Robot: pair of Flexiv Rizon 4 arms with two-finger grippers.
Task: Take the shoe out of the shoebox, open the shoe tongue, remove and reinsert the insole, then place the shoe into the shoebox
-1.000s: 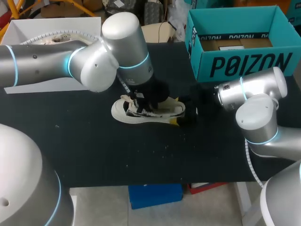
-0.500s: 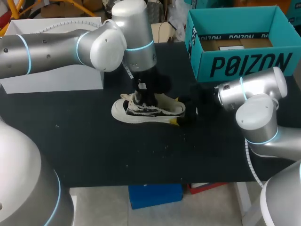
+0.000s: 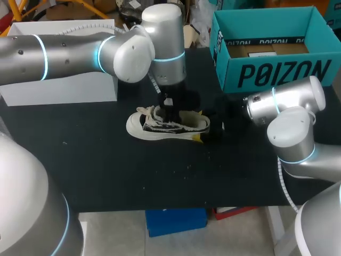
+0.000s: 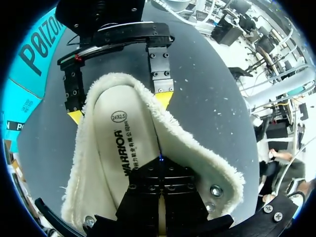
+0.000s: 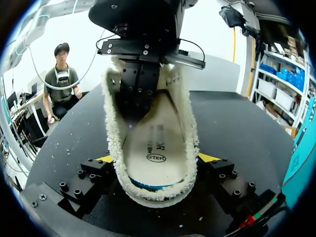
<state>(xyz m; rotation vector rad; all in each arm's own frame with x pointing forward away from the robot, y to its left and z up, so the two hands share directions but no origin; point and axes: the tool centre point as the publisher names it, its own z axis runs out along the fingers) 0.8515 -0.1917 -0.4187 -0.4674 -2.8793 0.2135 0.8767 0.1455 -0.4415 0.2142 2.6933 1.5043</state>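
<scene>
A cream and black low-cut shoe (image 3: 152, 128) with a fleecy cream lining lies on its sole in the middle of the frame, on a black table (image 3: 106, 170). Its toe points to the left of the frame and its heel to the right. An open teal cardboard shoebox (image 3: 266, 74) stands in the upper right corner, well apart from the shoe. A white box (image 3: 58, 88) sits at the upper left, partly behind the left arm.

The left arm enters from the left and reaches straight down, with the left gripper (image 3: 170, 113) inside the shoe's opening. In the left wrist view its black fingers (image 4: 148, 192) are pressed together above the cream printed insole (image 4: 118, 148), which lies flat in the shoe. The tips are hidden, so whether they pinch anything cannot be told.

The right arm enters from the right. The right gripper (image 5: 155, 159) is spread wide around the heel, one yellow tip touching each side of the shoe and clamping it.
</scene>
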